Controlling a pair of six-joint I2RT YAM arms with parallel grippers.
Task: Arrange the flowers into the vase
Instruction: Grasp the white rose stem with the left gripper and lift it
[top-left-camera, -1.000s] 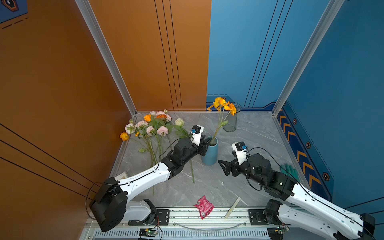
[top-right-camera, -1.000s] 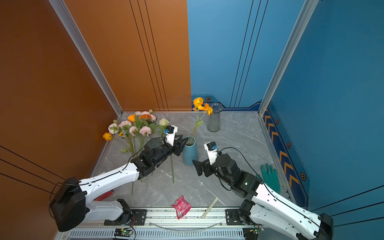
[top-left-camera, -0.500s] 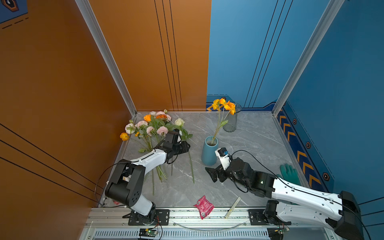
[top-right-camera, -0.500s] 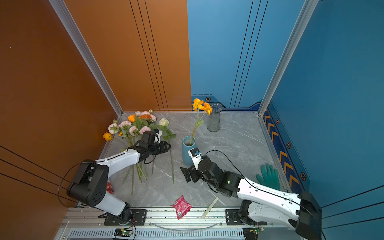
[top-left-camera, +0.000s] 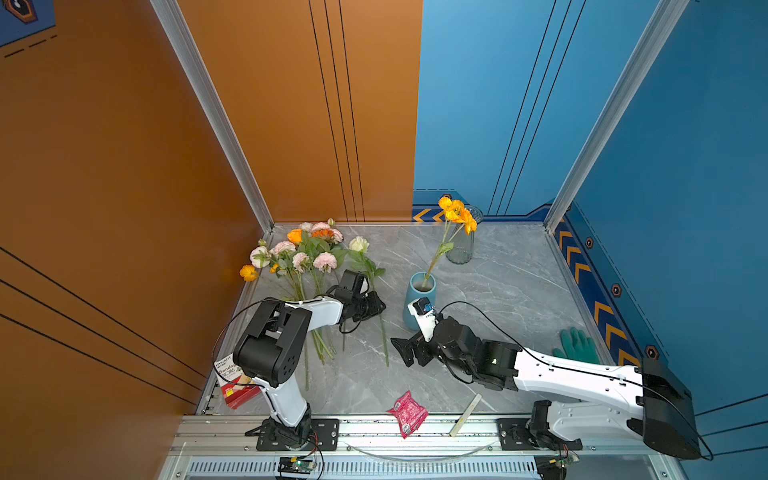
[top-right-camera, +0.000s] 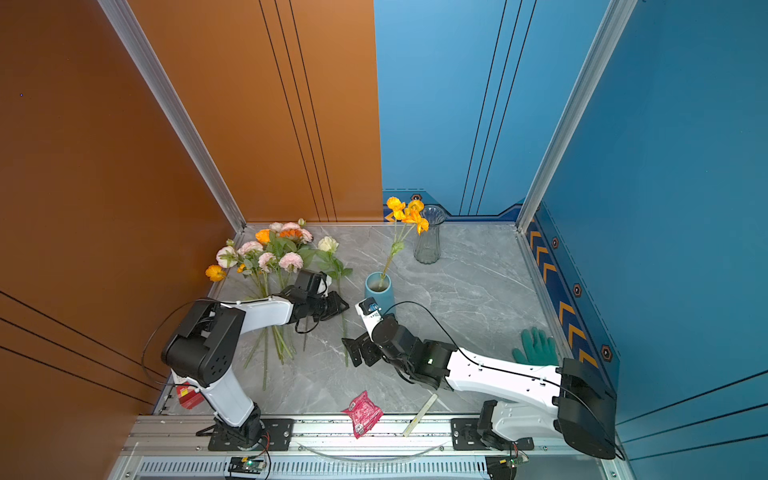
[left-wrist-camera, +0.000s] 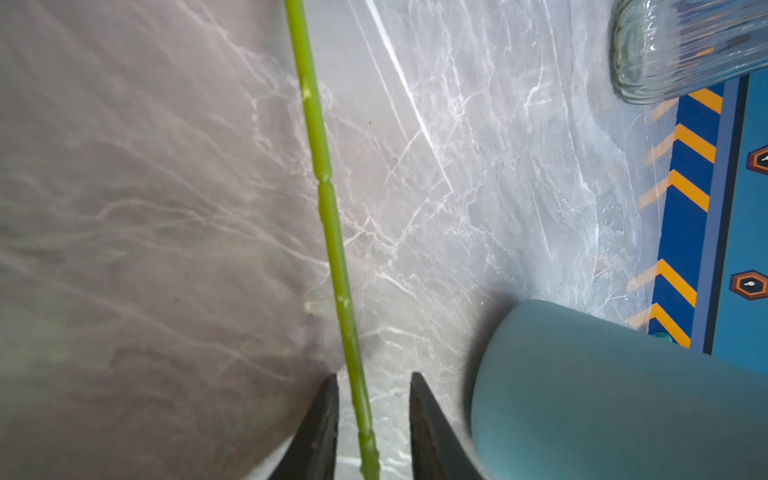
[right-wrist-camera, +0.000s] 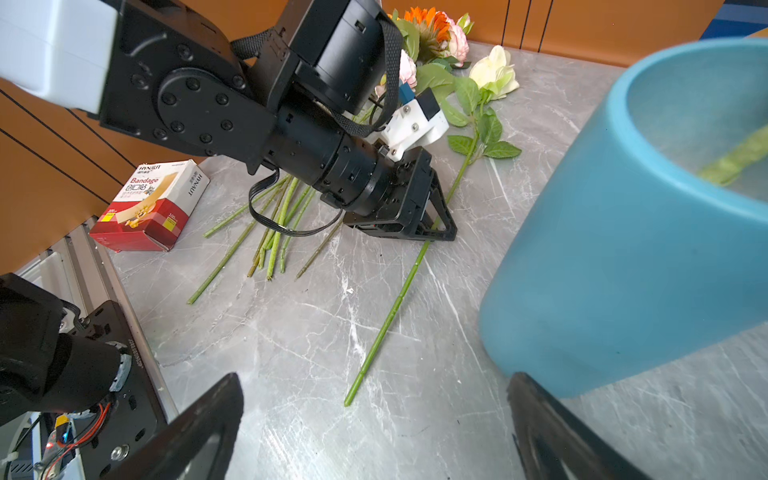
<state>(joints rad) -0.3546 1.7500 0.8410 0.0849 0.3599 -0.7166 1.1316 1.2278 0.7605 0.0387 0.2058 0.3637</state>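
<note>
Overhead, in both top views: orange flower (top-left-camera: 457, 214) is being held, leaning, in blue vase (top-left-camera: 415, 301); glass vase (top-right-camera: 427, 245) is being kept well behind it; other flowers (top-left-camera: 307, 253) are being left flat on table (top-left-camera: 498, 291).
Left wrist: cream flower stem (left-wrist-camera: 328, 208) is being straddled by left gripper (left-wrist-camera: 374, 376), jaws parted, no contact.
Right wrist: right gripper (right-wrist-camera: 374, 378) is being held spread wide, one finger at the blue vase's base.
</note>
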